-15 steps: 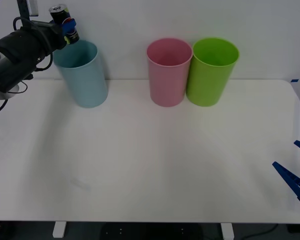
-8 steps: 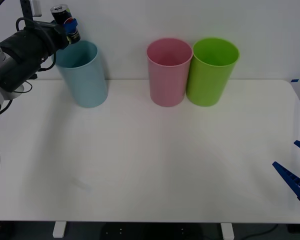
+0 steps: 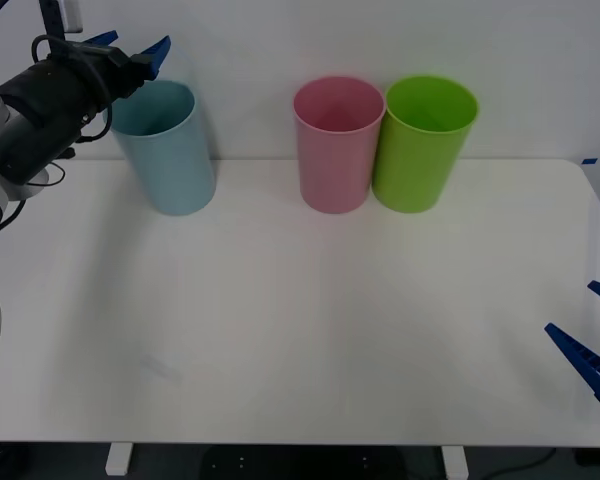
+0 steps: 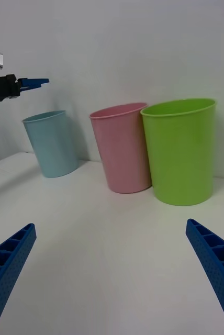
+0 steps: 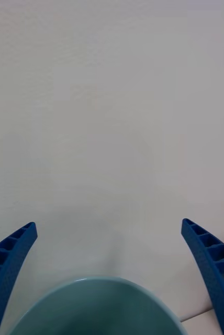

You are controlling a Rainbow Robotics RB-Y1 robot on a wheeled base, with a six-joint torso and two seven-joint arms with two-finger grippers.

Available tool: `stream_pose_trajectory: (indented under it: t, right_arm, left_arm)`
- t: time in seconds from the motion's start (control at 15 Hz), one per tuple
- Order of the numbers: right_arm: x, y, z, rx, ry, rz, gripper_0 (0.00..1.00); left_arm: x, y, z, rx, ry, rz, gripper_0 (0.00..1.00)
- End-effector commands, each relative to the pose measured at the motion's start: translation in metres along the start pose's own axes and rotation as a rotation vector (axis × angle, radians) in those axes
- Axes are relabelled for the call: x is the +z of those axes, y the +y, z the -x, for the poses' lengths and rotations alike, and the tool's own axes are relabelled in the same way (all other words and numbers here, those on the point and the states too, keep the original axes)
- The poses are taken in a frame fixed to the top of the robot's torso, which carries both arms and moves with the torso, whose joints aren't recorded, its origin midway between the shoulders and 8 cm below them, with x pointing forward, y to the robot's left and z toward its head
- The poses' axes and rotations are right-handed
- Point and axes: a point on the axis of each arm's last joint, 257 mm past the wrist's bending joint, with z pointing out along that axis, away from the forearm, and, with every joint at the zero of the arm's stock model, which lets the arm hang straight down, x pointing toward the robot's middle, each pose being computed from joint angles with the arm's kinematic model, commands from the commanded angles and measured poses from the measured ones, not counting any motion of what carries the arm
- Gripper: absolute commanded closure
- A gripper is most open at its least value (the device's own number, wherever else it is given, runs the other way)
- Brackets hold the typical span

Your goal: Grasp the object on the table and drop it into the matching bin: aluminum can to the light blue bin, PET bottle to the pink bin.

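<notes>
The tall pale blue plastic bin (image 3: 166,148) stands at the far left of the large white bench (image 3: 300,320), against a plain white wall. The left gripper (image 3: 128,47) hovers over its rim, jaws apart (empty). The pink plastic bin (image 3: 337,143) stands well right of it; the right gripper (image 3: 588,335), jaws apart, sits far right.

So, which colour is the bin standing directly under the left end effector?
Pale blue. The light blue bin shows best in the front view, below the open left end effector.

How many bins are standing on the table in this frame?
3. The light blue bin stands far left beneath the open left gripper; the pink bin is mid-table, and the lime green bin sits close beside it on the right.
</notes>
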Motion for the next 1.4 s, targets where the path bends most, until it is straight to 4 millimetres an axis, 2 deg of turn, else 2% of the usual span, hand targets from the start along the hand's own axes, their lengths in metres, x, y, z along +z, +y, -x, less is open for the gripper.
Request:
stream_pose_trajectory:
  t: [0.07, 0.4, 0.73, 0.93, 1.4]
  right_arm:
    - [0.0, 0.0, 0.0, 0.0, 0.0, 0.0, 0.0]
    - [0.0, 0.0, 0.0, 0.0, 0.0, 0.0, 0.0]
    - [0.0, 0.0, 0.0, 0.0, 0.0, 0.0, 0.0]
    - [0.0, 0.0, 0.0, 0.0, 0.0, 0.0, 0.0]
    - [0.0, 0.0, 0.0, 0.0, 0.0, 0.0, 0.0]
  left_arm:
    - [-0.001, 0.0, 0.001, -0.01, -0.003, -0.004, 0.0]
    - [-0.012, -0.003, -0.003, -0.069, -0.017, -0.052, 0.0]
    - [-0.037, 0.003, -0.009, -0.089, -0.031, -0.097, 0.0]
    - [-0.063, 0.0, -0.012, -0.11, -0.067, -0.117, 0.0]
    - [-0.153, 0.013, -0.029, -0.093, -0.079, -0.142, 0.0]
